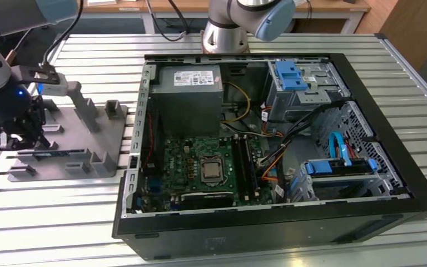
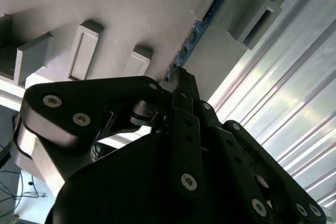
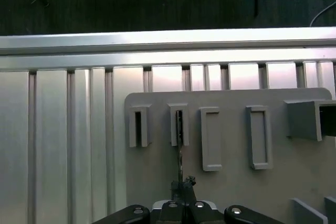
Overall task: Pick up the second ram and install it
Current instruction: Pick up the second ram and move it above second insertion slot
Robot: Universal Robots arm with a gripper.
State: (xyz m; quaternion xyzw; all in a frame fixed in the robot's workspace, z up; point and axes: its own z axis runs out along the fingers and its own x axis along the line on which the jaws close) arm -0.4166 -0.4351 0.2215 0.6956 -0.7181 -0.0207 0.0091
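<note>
The second ram (image 1: 53, 153) is a thin dark-blue strip standing on edge in a slot of the grey tray (image 1: 98, 142) at the exterior view's left. My gripper (image 1: 22, 140) hangs over the tray's near-left part, at the middle of the strip. In the second wrist view the blue board (image 2: 195, 34) runs from the slot down to my gripper (image 2: 178, 74). The first wrist view shows the ram (image 3: 179, 148) edge-on, with my gripper (image 3: 182, 184) closed around its middle. The strip still rests in the tray (image 3: 231, 192).
An open computer case (image 1: 391, 167) lies to the exterior view's right of the tray, its motherboard (image 1: 191, 158) and long black sockets (image 1: 244, 164) exposed. The tray has several upright posts (image 1: 86, 108). The arm's base (image 1: 224, 34) stands behind the case on the ribbed metal table (image 1: 50, 222).
</note>
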